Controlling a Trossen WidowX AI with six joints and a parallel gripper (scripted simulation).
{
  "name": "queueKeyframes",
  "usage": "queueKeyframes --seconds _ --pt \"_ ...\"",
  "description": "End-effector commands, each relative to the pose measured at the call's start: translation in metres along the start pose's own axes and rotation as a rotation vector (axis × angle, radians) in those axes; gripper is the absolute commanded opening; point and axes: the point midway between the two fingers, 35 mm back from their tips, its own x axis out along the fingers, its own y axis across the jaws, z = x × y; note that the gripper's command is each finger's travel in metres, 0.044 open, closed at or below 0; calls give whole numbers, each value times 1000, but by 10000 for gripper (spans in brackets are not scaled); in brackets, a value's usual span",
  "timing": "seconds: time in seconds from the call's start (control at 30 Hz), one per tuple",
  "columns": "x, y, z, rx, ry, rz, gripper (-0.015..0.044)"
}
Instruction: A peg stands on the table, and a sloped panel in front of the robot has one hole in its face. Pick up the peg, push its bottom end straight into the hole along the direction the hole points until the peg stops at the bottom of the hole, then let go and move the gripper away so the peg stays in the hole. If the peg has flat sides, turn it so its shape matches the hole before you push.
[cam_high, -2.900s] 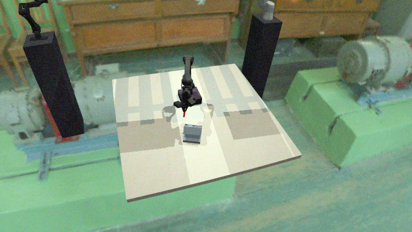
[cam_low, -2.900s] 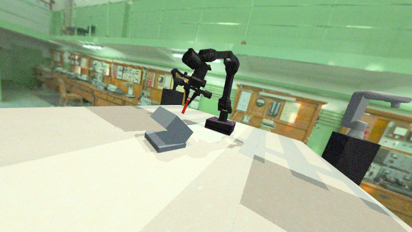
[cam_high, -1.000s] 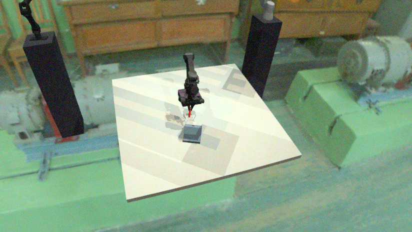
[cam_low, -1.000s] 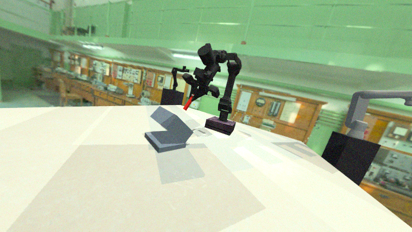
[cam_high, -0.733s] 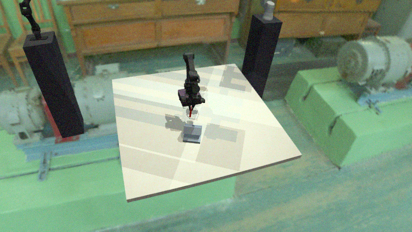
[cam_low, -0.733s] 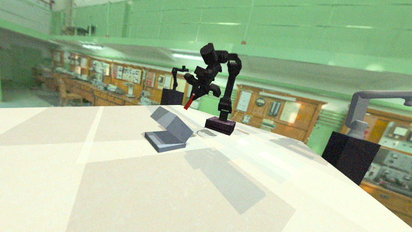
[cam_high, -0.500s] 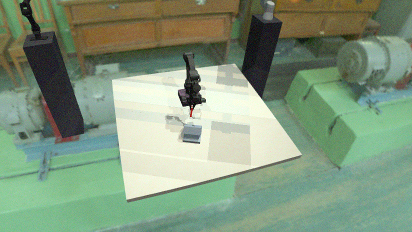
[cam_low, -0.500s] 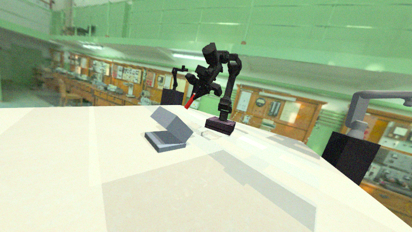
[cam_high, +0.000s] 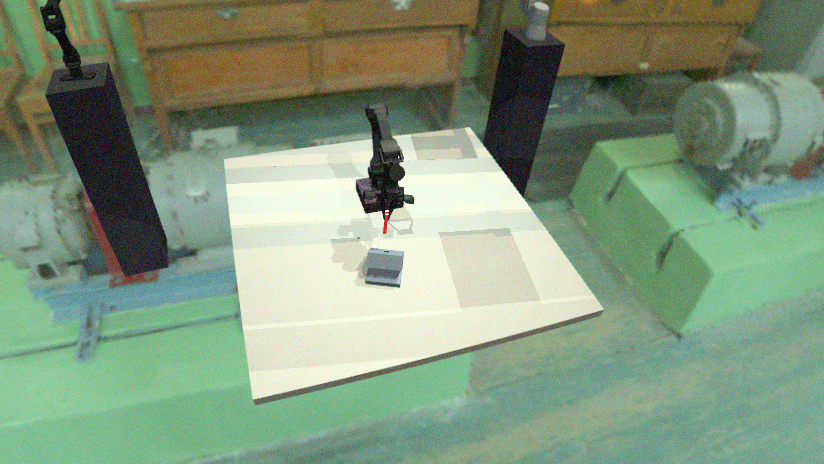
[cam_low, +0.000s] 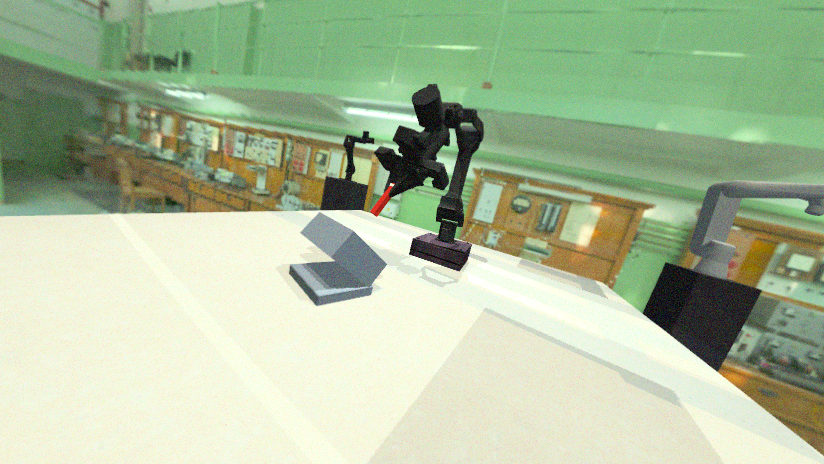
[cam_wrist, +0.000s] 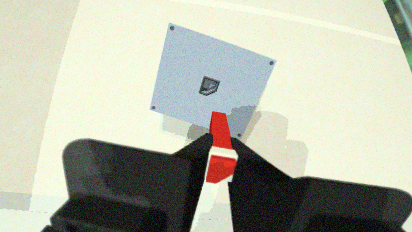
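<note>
Top: pale desk (cam_high: 415, 334); gripper (cam_high: 387, 214) (cam_low: 393, 187) (cam_wrist: 219, 142) above it, short of the panel (cam_high: 385, 263) (cam_low: 351, 244) (cam_wrist: 200, 65). Exterior: red peg (cam_high: 385, 223) (cam_low: 381, 201) (cam_wrist: 220, 131) clamped, tilted, in air. Wrist: peg probably stiff, light; upper-end grip suits insertion.

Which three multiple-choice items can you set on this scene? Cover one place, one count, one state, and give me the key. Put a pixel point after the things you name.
1. Where is the peg's free end?
A) Inside the hole
B) Outside the hole
C) Flat on the table

2. How many dark corner dots does the panel's face show?
A) Two
B) Six
C) Four

3. What state is the gripper in?
A) Shut on the peg
B) Open wide
C) Shut on nothing

1: B, the red peg (cam_high: 385, 224) (cam_low: 381, 201) (cam_wrist: 219, 127) hangs short of the sloped panel (cam_high: 385, 263) (cam_low: 360, 257) (cam_wrist: 185, 65), its hole (cam_wrist: 209, 86) unfilled.
2: C, the wrist view shows one near each corner.
3: A, the gripper's (cam_high: 386, 215) (cam_low: 392, 189) (cam_wrist: 222, 145) fingers pinch the peg from both sides.
</note>
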Motion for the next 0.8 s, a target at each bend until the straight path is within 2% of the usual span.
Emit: queueKeyframes --seconds 0.0,0.77 --pt "5 1 -1 21 -5 -3 0" --pt "32 11 8 143 -74 10 0"
